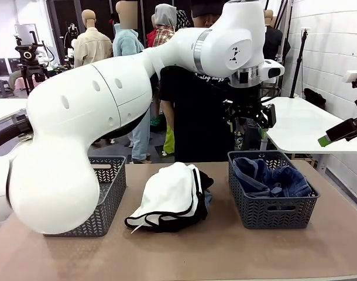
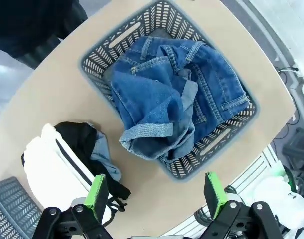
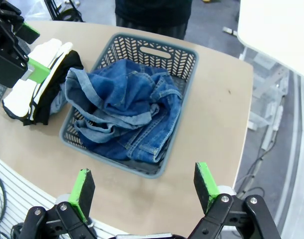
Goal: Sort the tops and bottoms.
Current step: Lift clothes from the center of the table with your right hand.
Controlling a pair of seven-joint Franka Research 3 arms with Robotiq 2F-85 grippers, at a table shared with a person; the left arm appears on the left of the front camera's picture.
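Observation:
A heap lies mid-table: a white top with black trim over a black top, with a pale denim bottom peeking out beneath. A dark blue denim bottom is bunched in the right grey basket. My left gripper hangs open high above that basket, holding nothing. At the right edge my right gripper is open and empty, out to the right of the basket.
A second grey basket stands at the left of the table. A person in a black T-shirt stands at the far side. My left arm's bulky white links cross the foreground. A white side table is at the right.

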